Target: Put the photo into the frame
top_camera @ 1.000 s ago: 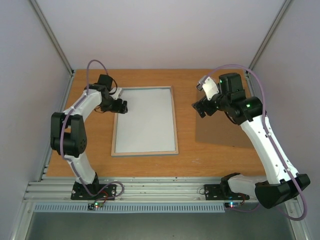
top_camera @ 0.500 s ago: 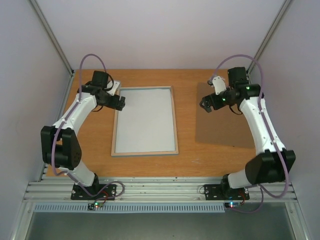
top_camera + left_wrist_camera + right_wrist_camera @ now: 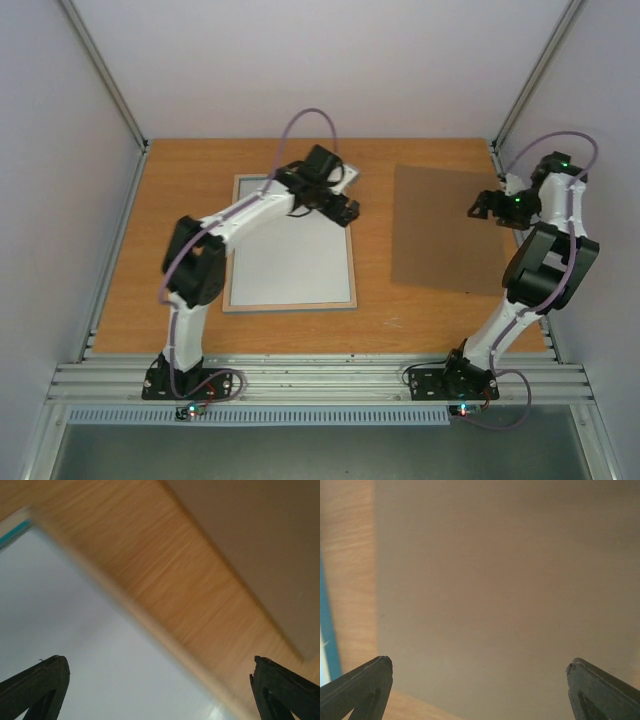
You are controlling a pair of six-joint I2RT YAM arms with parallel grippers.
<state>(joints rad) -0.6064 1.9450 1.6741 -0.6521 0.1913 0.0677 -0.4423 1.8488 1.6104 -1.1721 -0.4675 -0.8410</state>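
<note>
The frame [image 3: 347, 262] lies flat on the table left of centre, a pale grey-white surface filling it. The photo is the plain brown sheet on the table. My left gripper [image 3: 348, 209] hangs open over the frame's far right corner. In the left wrist view the left gripper [image 3: 160, 690] stands wide with nothing between its fingers, over the blurred frame edge [image 3: 165, 645]. My right gripper [image 3: 482, 205] is open above the right part of the brown photo. In the right wrist view the right gripper [image 3: 480, 690] is empty over that photo [image 3: 495, 580].
The photo lies right of the frame, with a strip of bare wooden table [image 3: 372, 240] between them. A turquoise frame edge [image 3: 327, 625] shows at the left of the right wrist view. The enclosure walls [image 3: 80, 150] and corner posts close in the sides.
The left arm swung right, from the frame's far left corner to its far right corner, and its jaws opened wider. The right arm drew back right, from the photo's left side.
</note>
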